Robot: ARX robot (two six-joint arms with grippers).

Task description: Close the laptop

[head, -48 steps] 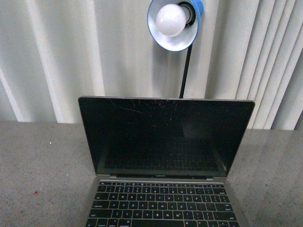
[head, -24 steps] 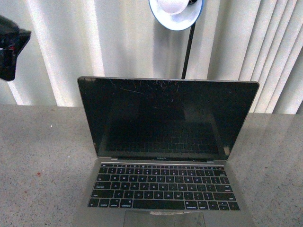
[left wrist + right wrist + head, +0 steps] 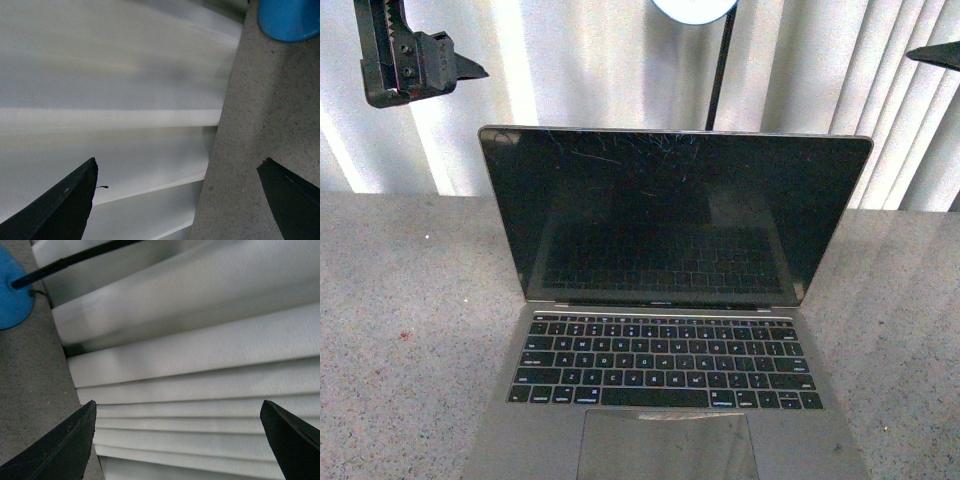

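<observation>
The laptop (image 3: 670, 230) stands open on the grey table in the front view, its scratched black screen upright and facing me, with black keys and a trackpad (image 3: 665, 445) below. My left gripper (image 3: 420, 60) is open, high above the table, left of the screen's top left corner and apart from it. Only the tip of my right gripper (image 3: 932, 55) shows, high and right of the screen's top right corner. In the left wrist view the open fingers (image 3: 60, 205) hold nothing. In the right wrist view the open fingers (image 3: 65, 445) hold nothing. Neither wrist view shows the laptop.
A blue lamp with a black pole (image 3: 720, 70) stands behind the laptop. Its blue base shows in the left wrist view (image 3: 290, 17) and the right wrist view (image 3: 12, 295). White pleated curtains (image 3: 570, 80) hang behind the grey table (image 3: 400, 320).
The view has tilted down, so more of the keyboard and the trackpad shows. My left gripper has come further into view at the top left. My right gripper's tip has appeared at the top right.
</observation>
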